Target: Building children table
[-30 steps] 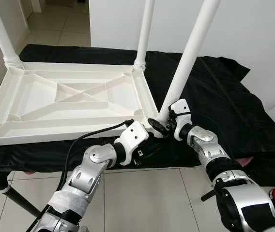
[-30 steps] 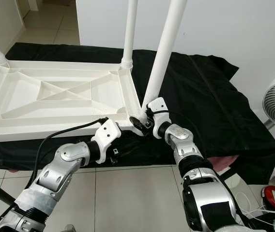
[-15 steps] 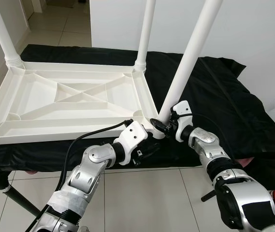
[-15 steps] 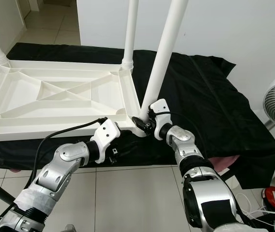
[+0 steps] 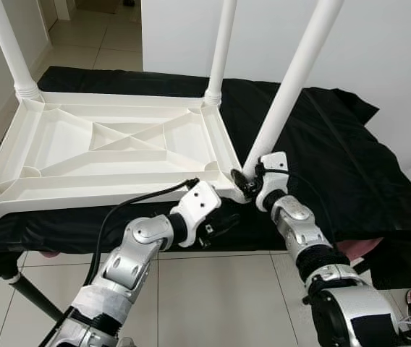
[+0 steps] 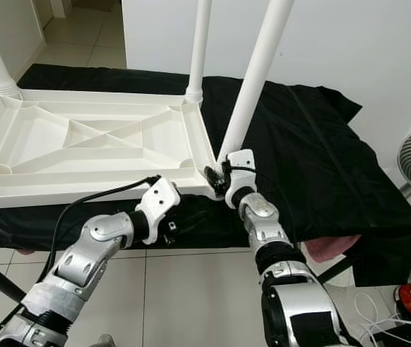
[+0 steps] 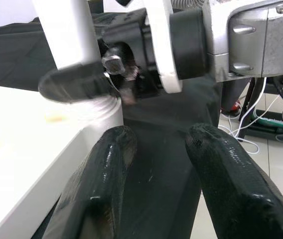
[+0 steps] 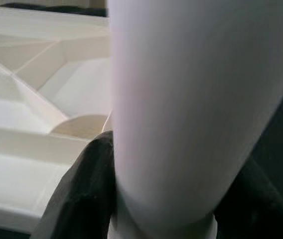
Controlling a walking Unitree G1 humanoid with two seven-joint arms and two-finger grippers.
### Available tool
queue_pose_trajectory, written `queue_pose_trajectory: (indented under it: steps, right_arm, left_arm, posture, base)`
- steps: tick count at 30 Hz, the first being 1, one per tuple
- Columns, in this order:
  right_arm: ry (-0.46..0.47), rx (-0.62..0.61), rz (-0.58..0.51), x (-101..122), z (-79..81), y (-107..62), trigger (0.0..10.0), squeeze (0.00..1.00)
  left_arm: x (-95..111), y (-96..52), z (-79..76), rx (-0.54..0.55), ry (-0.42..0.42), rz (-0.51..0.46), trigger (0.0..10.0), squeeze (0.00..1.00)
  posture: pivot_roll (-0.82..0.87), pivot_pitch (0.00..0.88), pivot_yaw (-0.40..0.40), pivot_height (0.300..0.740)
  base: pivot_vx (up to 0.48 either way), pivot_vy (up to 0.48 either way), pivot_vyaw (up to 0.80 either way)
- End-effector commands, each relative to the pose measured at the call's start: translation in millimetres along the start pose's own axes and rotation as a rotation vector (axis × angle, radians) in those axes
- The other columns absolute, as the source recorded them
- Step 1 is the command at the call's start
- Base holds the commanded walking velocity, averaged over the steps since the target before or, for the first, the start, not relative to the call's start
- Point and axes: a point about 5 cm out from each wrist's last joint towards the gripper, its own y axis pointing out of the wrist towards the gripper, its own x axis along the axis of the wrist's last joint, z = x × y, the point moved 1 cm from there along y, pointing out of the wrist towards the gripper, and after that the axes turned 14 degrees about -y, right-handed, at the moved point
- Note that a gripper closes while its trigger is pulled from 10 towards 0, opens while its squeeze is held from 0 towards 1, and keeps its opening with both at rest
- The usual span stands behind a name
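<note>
Right gripper (image 5: pixel 247 181) clamped on tilted leg (image 5: pixel 286 90) base at tabletop (image 5: pixel 111 148) corner socket. Straighten before seating. Left gripper (image 7: pixel 156 164) open, idle below edge.

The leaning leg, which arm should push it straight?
Right, probably. The right gripper is already shut on the leg at its base, by the tabletop's corner. The left gripper hangs open below that corner, holding nothing.

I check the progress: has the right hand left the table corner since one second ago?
No. The right hand stays at the foot of the tilted leg, beside the near right corner of the table.
</note>
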Motion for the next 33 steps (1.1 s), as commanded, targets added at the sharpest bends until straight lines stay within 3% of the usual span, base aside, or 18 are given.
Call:
queue_pose_trajectory:
  steps: [1, 9, 13, 18, 19, 20, 26, 27, 30, 31, 33]
  right_arm:
    - [-0.014, -0.143, 0.055, -6.8, -9.9, -4.9, 10.0, 0.00]
    - [0.002, -0.357, 0.070, 4.2, 6.0, -5.5, 10.0, 0.00]
    - [0.008, -0.339, 0.042, 13.6, 19.2, -5.9, 10.0, 0.00]
    - [-0.003, -0.340, 0.047, 12.5, 17.8, -8.4, 10.0, 0.00]
    - [-0.010, -0.339, 0.047, 11.9, 16.7, -10.0, 10.0, 0.47]
    - [-0.029, -0.331, 0.030, 13.4, 15.8, -11.7, 10.0, 1.00]
    - [-0.036, -0.241, -0.017, 15.3, 13.7, -16.4, 10.0, 1.00]
    - [-0.084, -0.172, -0.025, 12.8, 7.9, -18.8, 10.0, 1.00]
    - [-0.099, -0.149, -0.020, 11.0, 4.7, -19.9, 10.0, 1.00]
    - [-0.096, -0.047, -0.004, 3.0, -4.7, -21.6, 10.0, 0.00]
    - [-0.096, -0.018, -0.005, 1.1, -7.7, -22.4, 10.0, 0.00]
  left_arm:
    - [-1.9, 1.4, -0.5, 0.030, -0.012, -0.005, 10.0, 0.00]
    - [-1.8, -1.6, 1.8, 0.041, -0.010, -0.003, 10.0, 0.00]
    - [-2.4, -1.5, -0.2, 0.035, -0.012, -0.001, 10.0, 0.00]
    - [-3.0, -0.8, -1.4, 0.030, -0.011, 0.001, 10.0, 0.00]
    - [-2.8, -0.6, -1.1, 0.029, -0.011, 0.001, 10.0, 0.00]
    - [-2.7, -0.4, -1.2, 0.029, -0.011, 0.000, 10.0, 0.00]
    - [-2.9, 0.3, -2.6, 0.027, -0.012, -0.002, 10.0, 0.00]
    - [-2.1, 0.3, -2.4, 0.028, -0.012, -0.005, 10.0, 0.00]
    - [-1.5, 0.2, -2.1, 0.029, -0.012, -0.007, 10.0, 0.00]
    - [-0.4, -0.1, -0.9, 0.033, -0.011, -0.010, 10.0, 0.00]
    - [-0.3, -0.1, -0.5, 0.034, -0.010, -0.010, 10.0, 0.00]
  posture:
    - [0.04, 0.003, -0.114, 0.740]
    - [0.05, 0.005, -0.118, 0.740]
    - [0.05, 0.007, -0.114, 0.740]
    - [0.05, 0.007, -0.115, 0.740]
    - [0.04, 0.006, -0.114, 0.740]
    - [0.04, 0.005, -0.114, 0.740]
    - [0.04, 0.001, -0.118, 0.740]
    - [0.05, 0.000, -0.123, 0.740]
    - [0.05, 0.000, -0.123, 0.740]
    - [0.05, 0.000, -0.124, 0.740]
    - [0.05, 0.000, -0.124, 0.740]
  base:
    - [0.000, 0.000, 0.00]
    - [0.000, 0.000, 0.00]
    - [0.000, 0.000, 0.00]
    - [0.000, 0.000, 0.00]
    - [0.000, 0.000, 0.00]
    - [0.000, 0.000, 0.00]
    - [0.000, 0.000, 0.00]
    - [0.000, 0.000, 0.00]
    - [0.000, 0.000, 0.00]
    - [0.000, 0.000, 0.00]
    - [0.000, 0.000, 0.00]
